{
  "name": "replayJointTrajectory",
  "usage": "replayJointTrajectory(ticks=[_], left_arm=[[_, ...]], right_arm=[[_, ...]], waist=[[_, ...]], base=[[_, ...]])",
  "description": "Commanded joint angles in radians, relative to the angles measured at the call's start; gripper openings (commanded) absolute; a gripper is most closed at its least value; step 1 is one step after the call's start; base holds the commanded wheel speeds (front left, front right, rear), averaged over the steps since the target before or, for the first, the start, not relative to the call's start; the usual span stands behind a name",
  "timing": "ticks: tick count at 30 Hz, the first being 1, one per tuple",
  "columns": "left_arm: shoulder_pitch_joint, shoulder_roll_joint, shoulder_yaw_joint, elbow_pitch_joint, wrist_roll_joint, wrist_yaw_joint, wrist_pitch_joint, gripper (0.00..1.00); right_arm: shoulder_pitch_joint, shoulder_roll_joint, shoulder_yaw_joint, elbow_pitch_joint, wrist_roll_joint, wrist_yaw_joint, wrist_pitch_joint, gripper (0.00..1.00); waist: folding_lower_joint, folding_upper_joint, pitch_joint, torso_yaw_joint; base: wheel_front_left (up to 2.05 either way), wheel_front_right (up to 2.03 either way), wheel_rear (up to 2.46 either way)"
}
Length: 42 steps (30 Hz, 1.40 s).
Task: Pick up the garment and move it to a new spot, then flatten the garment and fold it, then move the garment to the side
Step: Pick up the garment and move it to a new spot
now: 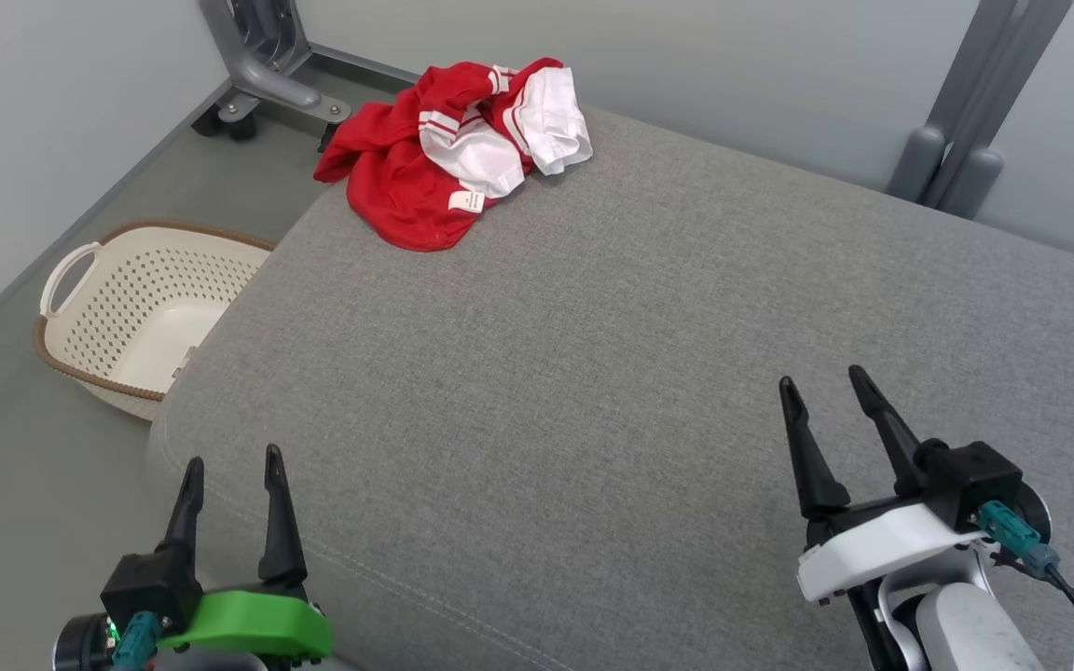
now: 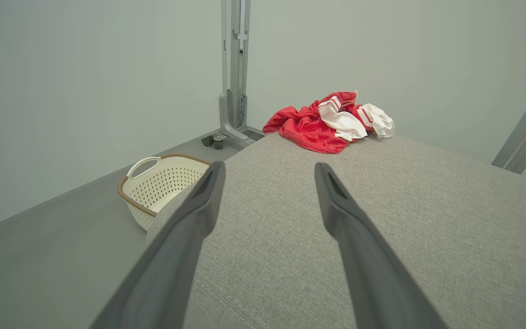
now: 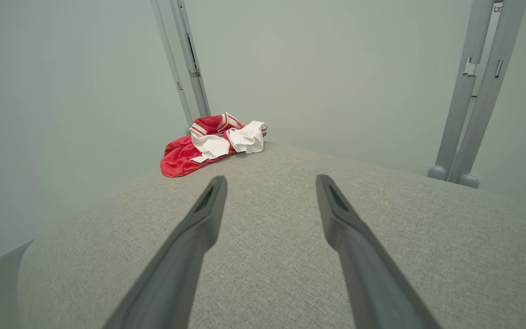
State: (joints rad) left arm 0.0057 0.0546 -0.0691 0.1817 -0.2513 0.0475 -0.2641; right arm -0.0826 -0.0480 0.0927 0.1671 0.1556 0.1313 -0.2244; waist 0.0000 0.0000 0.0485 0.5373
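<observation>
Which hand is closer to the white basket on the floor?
Left. The left hand is by the cushion edge nearest the basket; the right hand is far across the cushion.

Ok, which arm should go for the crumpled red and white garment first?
Probably the left. The garment lies bunched at the far left corner of the grey cushion, more in line with the left gripper than the right gripper. Both are open and empty.

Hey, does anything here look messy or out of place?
Yes: the red and white garment lies crumpled in a heap at the far left corner of the grey fabric surface, with one red fold drooping over its edge. Nothing else stands out.
</observation>
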Motion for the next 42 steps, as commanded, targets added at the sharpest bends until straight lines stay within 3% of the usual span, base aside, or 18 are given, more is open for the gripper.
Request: replayJointTrajectory(ticks=[1, 8, 16, 19, 24, 33, 37, 42], left_arm=[[-0.042, 0.017, -0.001, 0.001, 0.009, -0.009, 0.000, 1.00], [-0.240, 0.090, 0.031, -0.024, 0.003, -0.051, 0.007, 1.00], [-0.635, 0.244, 0.079, -0.001, -0.032, -0.120, 0.134, 1.00], [-0.787, 0.309, 0.079, 0.066, -0.022, -0.134, 0.197, 1.00], [-0.980, 0.354, 0.098, 0.236, -0.076, -0.146, 0.288, 1.00], [-1.104, 0.389, 0.018, 0.508, -0.069, -0.168, 0.369, 1.00], [-1.129, 0.410, 0.005, 0.584, -0.046, -0.148, 0.346, 1.00], [-1.158, 0.444, 0.013, 0.668, -0.016, -0.077, 0.323, 1.00]], right_arm=[[-0.005, -0.005, -0.017, -0.019, -0.014, -0.001, 0.005, 1.00], [-0.074, -0.005, -0.031, -0.117, -0.074, -0.001, 0.059, 1.00], [-0.195, -0.005, -0.055, -0.268, -0.199, -0.001, 0.141, 1.00], [-0.239, -0.005, -0.048, -0.321, -0.231, -0.001, 0.162, 1.00], [-0.283, -0.006, -0.042, -0.398, -0.286, -0.001, 0.188, 1.00], [-0.288, -0.005, -0.066, -0.482, -0.296, -0.001, 0.201, 1.00], [-0.283, -0.005, -0.072, -0.500, -0.298, -0.001, 0.187, 1.00], [-0.282, -0.004, -0.077, -0.501, -0.298, -0.001, 0.174, 1.00]], waist=[[0.0000, 0.0000, 0.030, 0.002], [0.0000, 0.0000, 0.168, -0.070], [0.0000, 0.0000, 0.390, -0.195], [0.0000, 0.0000, 0.469, -0.254], [0.0000, 0.0000, 0.573, -0.336], [0.0000, 0.0000, 0.673, -0.418], [0.0000, 0.0000, 0.696, -0.436], [0.0000, 0.0000, 0.705, -0.448]], base=[[0.00, 0.00, 0.00], [0.00, 0.00, 0.00], [0.00, 0.00, 0.00], [0.00, 0.00, 0.00], [0.00, 0.00, 0.00], [0.00, 0.00, 0.00], [0.00, 0.00, 0.00], [0.00, 0.00, 0.00]])
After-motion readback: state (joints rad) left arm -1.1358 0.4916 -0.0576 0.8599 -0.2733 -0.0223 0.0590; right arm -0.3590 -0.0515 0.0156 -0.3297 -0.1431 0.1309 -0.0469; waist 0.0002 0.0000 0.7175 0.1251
